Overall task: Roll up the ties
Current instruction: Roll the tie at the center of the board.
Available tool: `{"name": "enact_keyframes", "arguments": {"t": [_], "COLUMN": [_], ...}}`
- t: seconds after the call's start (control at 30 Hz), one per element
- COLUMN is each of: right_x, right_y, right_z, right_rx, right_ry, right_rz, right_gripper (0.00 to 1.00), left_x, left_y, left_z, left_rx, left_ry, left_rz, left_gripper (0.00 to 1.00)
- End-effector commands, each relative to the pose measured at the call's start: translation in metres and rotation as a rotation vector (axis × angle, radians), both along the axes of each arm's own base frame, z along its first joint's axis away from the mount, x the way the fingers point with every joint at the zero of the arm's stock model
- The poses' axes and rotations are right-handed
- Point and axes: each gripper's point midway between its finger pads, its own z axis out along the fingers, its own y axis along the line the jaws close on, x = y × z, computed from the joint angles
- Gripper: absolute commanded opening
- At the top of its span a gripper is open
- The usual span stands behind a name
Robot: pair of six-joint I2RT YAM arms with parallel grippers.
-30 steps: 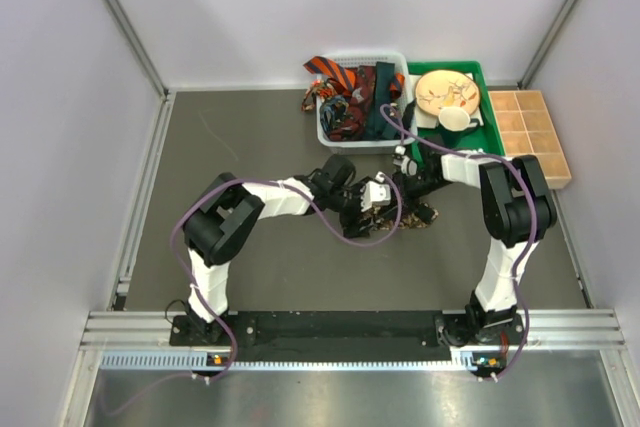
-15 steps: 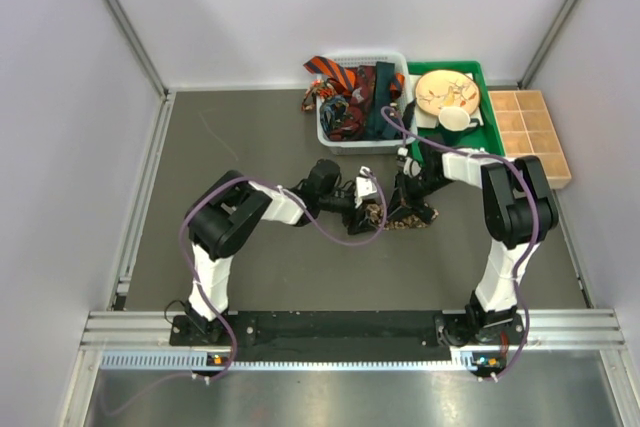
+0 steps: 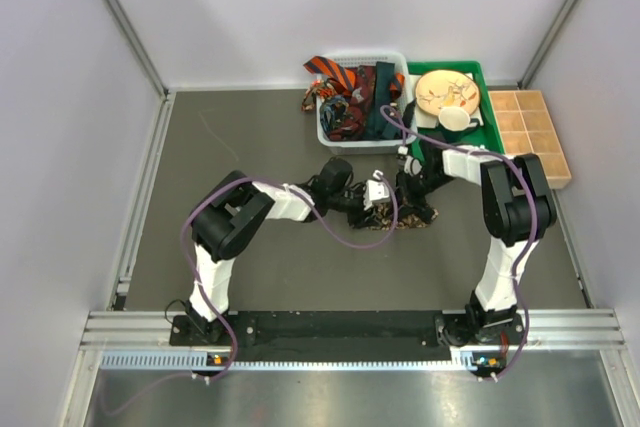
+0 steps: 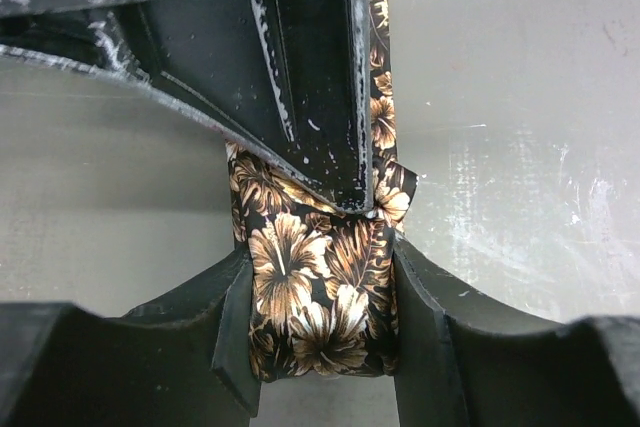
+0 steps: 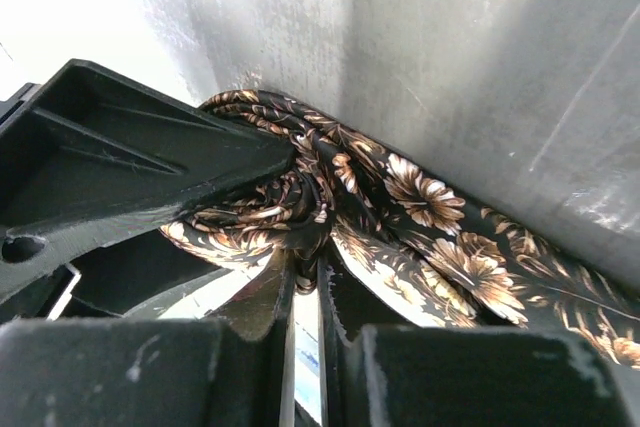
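Observation:
A brown-and-black flowered tie (image 3: 416,215) lies partly rolled on the dark table, between my two grippers. My left gripper (image 3: 377,197) reaches it from the left. In the left wrist view the roll (image 4: 318,292) sits between both pads (image 4: 236,322), which touch its sides. My right gripper (image 3: 405,190) comes from the right, and its narrow fingers (image 5: 268,317) pinch a fold of the tie (image 5: 430,209). The right gripper's black fingers (image 4: 285,67) lie over the tie in the left wrist view. More ties (image 3: 350,95), orange-striped, red and dark teal, fill a white basket (image 3: 325,134) behind.
A green tray (image 3: 492,133) to the right of the basket holds a wooden plate (image 3: 447,92) and a white cup (image 3: 455,119). A wooden compartment box (image 3: 530,137) stands at the far right. White walls close in the table on three sides.
The left gripper's jaws have narrowed onto the tie's roll, after shifting slightly around it. The right gripper has stayed shut on the tie in the same place.

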Motion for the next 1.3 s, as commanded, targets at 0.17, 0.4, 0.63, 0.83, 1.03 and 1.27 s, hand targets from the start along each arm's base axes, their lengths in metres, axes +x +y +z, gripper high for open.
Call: {"name": "enact_keyframes", "arguments": {"t": [0.17, 0.4, 0.63, 0.83, 1.03, 1.27], "right_x": [0.016, 0.018, 0.025, 0.027, 0.020, 0.021], "right_y": [-0.020, -0.007, 0.024, 0.036, 0.035, 0.009], "right_z": [0.023, 0.051, 0.048, 0.024, 0.006, -0.016], "right_rx": [0.049, 0.220, 0.238, 0.206, 0.159, -0.005], "right_ry": [-0.127, -0.178, -0.168, -0.120, -0.104, -0.119], "right_rz": [0.000, -0.014, 0.005, -0.002, 0.017, 0.008], "right_gripper": [0.30, 0.40, 0.45, 0.45, 0.18, 0.00], "left_x": [-0.024, -0.033, -0.033, -0.032, -0.033, -0.033], "left_y": [0.065, 0.077, 0.067, 0.061, 0.059, 0.053], "left_z": [-0.053, -0.056, -0.054, -0.052, -0.054, -0.039], "left_rx": [0.433, 0.564, 0.571, 0.554, 0.554, 0.481], "left_ry": [0.176, 0.234, 0.242, 0.246, 0.260, 0.274], "left_rz": [0.091, 0.110, 0.113, 0.105, 0.095, 0.077], "left_gripper": [0.10, 0.08, 0.14, 0.17, 0.23, 0.55]}}
